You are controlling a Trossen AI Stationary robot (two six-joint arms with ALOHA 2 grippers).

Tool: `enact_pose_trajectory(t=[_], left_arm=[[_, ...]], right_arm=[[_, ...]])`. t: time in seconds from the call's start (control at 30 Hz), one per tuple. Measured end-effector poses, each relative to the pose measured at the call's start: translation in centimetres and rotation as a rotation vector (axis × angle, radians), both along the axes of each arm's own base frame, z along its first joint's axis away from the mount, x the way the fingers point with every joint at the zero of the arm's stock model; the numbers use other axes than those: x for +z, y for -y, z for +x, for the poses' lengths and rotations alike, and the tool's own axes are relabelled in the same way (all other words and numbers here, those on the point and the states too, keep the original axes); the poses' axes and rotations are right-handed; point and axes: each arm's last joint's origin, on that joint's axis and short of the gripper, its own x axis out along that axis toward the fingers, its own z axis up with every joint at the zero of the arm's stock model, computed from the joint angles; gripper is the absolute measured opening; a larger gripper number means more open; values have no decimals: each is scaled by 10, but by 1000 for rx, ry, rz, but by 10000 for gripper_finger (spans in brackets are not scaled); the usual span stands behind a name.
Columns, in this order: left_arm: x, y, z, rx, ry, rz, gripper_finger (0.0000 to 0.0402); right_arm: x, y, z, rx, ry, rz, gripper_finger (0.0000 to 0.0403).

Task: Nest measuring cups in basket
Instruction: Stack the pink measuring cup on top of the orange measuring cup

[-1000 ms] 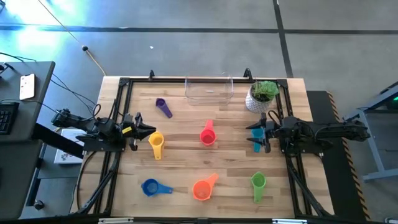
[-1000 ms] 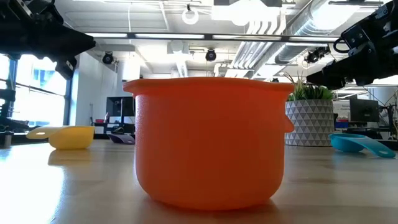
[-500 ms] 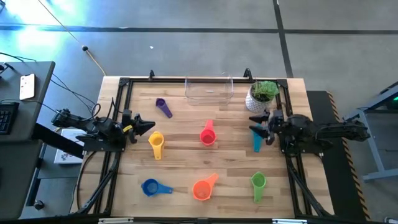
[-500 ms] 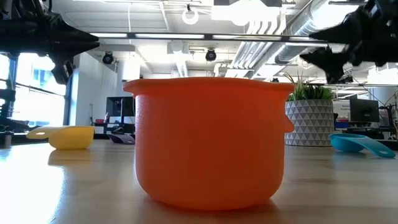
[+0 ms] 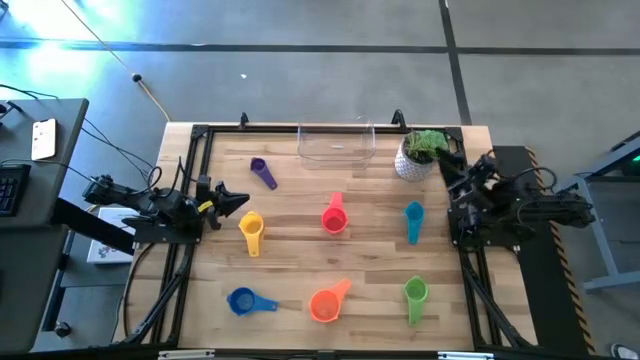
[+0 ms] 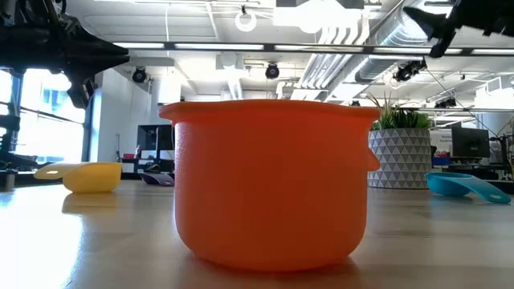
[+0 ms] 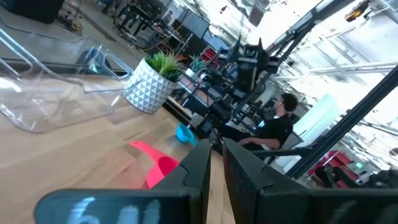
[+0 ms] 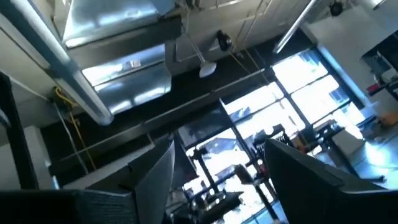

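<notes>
Seven cups lie loose, none in the basket (image 5: 336, 145).

From above, we see the left gripper (image 5: 236, 200) just beside the yellow cup (image 5: 251, 232), empty. Its wrist view shows the fingers (image 7: 193, 171) nearly together. The right gripper (image 5: 447, 157), beside the potted plant at the table's right edge, points ceilingward, fingers (image 8: 155, 171) spread, empty.

Wooden table (image 5: 300, 250). On it: clear basket (image 5: 336, 144) and potted plant (image 5: 419, 155) at far edge; purple (image 5: 262, 172), yellow (image 5: 251, 232), red (image 5: 334, 215), teal (image 5: 413, 220), blue (image 5: 246, 300), orange (image 5: 326, 301), green (image 5: 415, 296) cups scattered apart.
</notes>
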Motion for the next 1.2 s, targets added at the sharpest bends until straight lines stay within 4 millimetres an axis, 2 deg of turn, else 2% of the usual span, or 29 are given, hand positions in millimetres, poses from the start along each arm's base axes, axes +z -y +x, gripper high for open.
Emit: enact_pose_trajectory(t=[0.17, 0.3, 0.43, 0.6, 0.8, 0.97, 1.2], left_arm=[[8, 0, -1, 5, 83, -35, 35], [18, -1, -3, 14, 175, 5, 35], [29, -2, -7, 32, 256, 47, 35], [50, -4, -12, 48, 259, 105, 35], [74, -4, -13, 50, 154, 197, 35], [88, -2, -8, 43, 63, 228, 35], [106, -1, 3, 79, -65, 203, 35]], right_arm=[[32, 0, -8, -35, 25, -37, 243], [60, 0, -2, -52, -78, -73, 243], [86, 0, 17, -49, -257, -86, 243], [106, 0, 51, -42, -530, -109, 243], [114, -1, 92, 9, -790, -83, 243], [113, -3, 126, 95, -954, -111, 243], [96, -6, 172, 195, -1091, -191, 243]])
